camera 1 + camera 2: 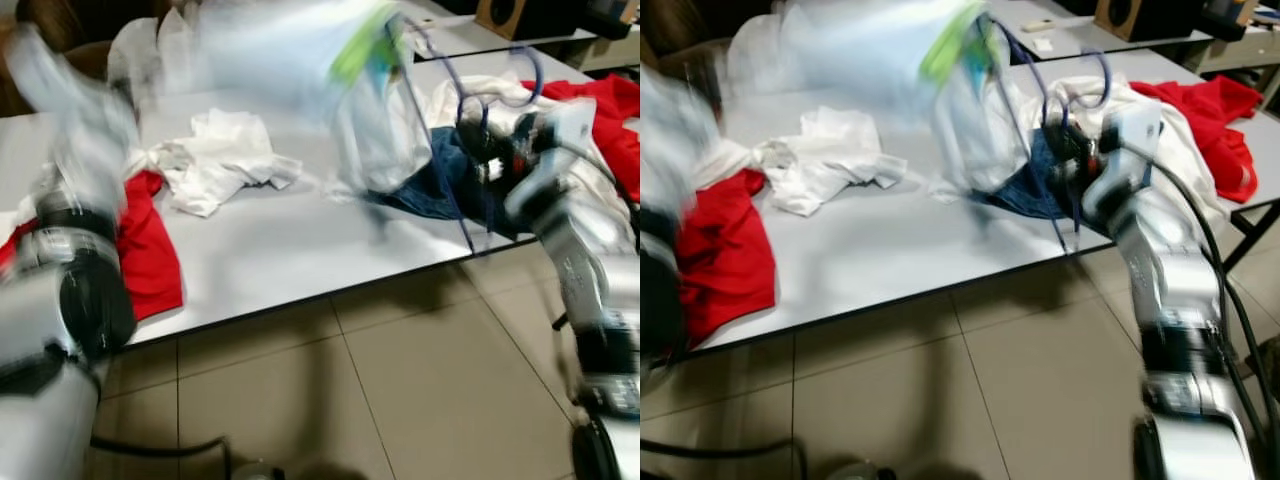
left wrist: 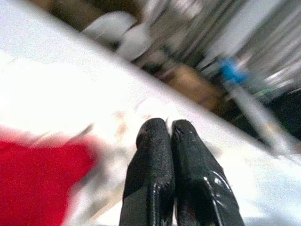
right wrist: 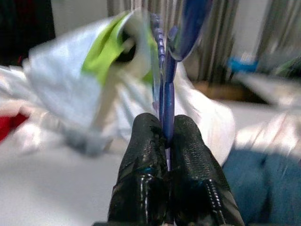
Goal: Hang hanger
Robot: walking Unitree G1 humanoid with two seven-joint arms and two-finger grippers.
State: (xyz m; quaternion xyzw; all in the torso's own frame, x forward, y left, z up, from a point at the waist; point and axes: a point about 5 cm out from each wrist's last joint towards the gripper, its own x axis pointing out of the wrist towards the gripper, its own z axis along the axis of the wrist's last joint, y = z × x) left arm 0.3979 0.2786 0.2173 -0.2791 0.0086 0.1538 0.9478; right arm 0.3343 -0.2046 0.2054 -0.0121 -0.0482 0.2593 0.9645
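Blue hanger (image 3: 165, 80), thin and stiff, carrying a pale garment with a green collar (image 3: 101, 54), raised above the right half of the white table (image 1: 300, 250) near its front edge. The right gripper (image 3: 164, 129) pinches the hanger's neck between closed fingers. The load looks light, but the draped cloth is soft and may swing or slide off; the smooth frame may twist in a narrow pinch, so a hold close to the hook's stem should steady it best. Left gripper (image 2: 169, 129), fingers pressed together and empty, over the left end beside a red cloth (image 1: 150, 250). Crumpled white cloth (image 1: 225, 160) mid-table; blue fabric (image 1: 440, 175) under the hanger.
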